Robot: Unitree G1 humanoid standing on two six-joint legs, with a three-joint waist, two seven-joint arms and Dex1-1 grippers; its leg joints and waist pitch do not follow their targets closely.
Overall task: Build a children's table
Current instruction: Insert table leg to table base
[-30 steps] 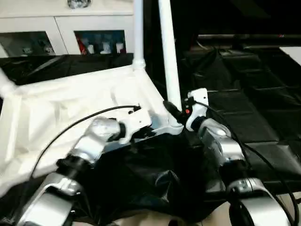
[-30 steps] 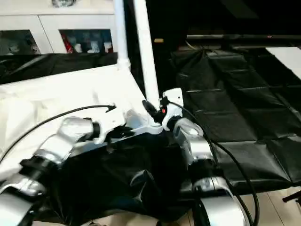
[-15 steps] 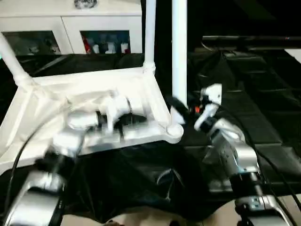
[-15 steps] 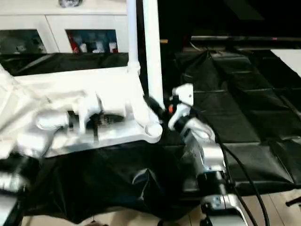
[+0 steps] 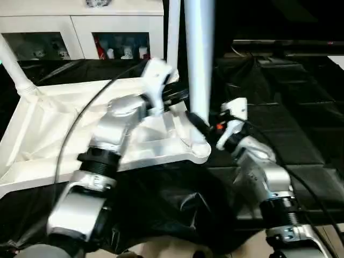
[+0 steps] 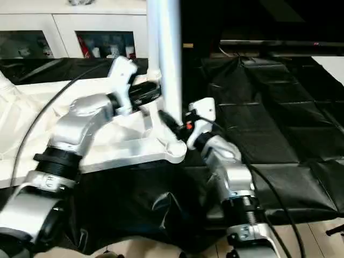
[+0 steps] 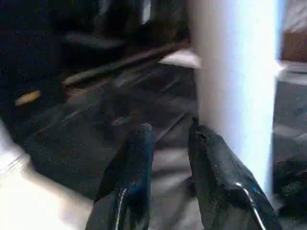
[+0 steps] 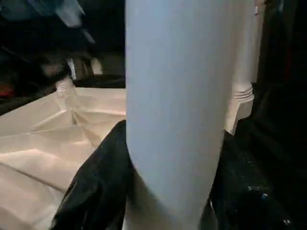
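Right tool grips a white leg; left tool parted, empty, beside it.

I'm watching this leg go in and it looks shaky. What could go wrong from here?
1. The right gripper alone clamps the leg, low down, above the empty corner socket; the long tube may tilt and miss it.
2. The left gripper hangs open beside the leg, not holding; a clumsy approach could knock it.
3. The tabletop lies loose on black sheeting and may slide under a push.
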